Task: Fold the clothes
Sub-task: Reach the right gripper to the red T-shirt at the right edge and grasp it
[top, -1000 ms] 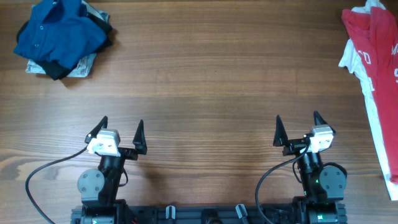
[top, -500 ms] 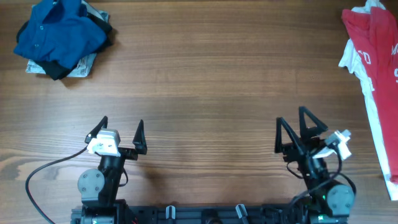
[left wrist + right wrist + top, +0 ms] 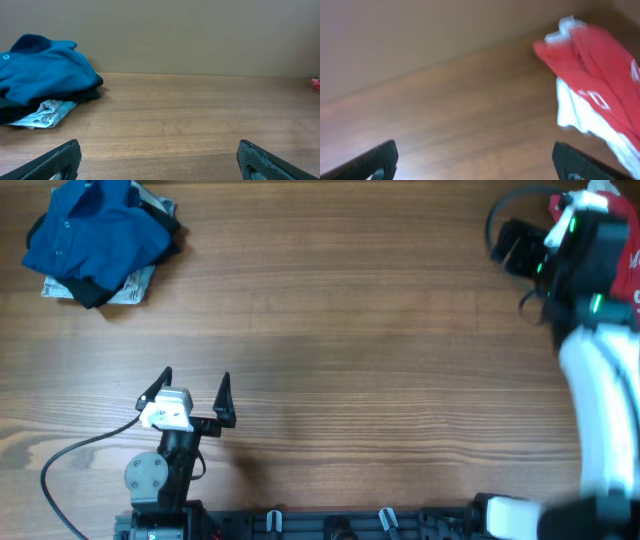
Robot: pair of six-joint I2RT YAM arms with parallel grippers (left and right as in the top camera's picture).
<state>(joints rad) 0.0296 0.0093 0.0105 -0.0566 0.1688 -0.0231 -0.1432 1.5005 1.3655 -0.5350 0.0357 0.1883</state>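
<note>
My right arm [image 3: 598, 410] has swung away from the near edge of the desk [image 3: 340, 310], where it sat half a second ago. It now stretches along the right edge to the far right corner. My left pincer [image 3: 195, 385] has not shifted.

From overhead, my left pincer sits near the near edge, left of the middle, with its two fingers spread wide over bare wood. My right pincer [image 3: 512, 246] shows only as a dark blur at the far right corner, just beside the red T-shirt [image 3: 631, 270], most of which my arm hides. I cannot tell from here whether it touches the cloth. The blue collared shirt [image 3: 95, 230] lies bunched in the far left corner on top of a dark garment [image 3: 92, 295] and a patterned cloth [image 3: 135, 285].

In my left wrist view, my left pincer [image 3: 160, 161] stands wide and holds nothing. The blue collared shirt [image 3: 45, 70] is heaped at the far left on the dark garment [image 3: 80, 96] and the patterned cloth [image 3: 42, 112], well apart from my fingers.

My right wrist view is blurred. My right pincer [image 3: 477, 160] is spread wide and empty above the wood. The red T-shirt [image 3: 600, 62] lies ahead to the right against the far edge, with the white garment [image 3: 577, 112] showing under its near side.
</note>
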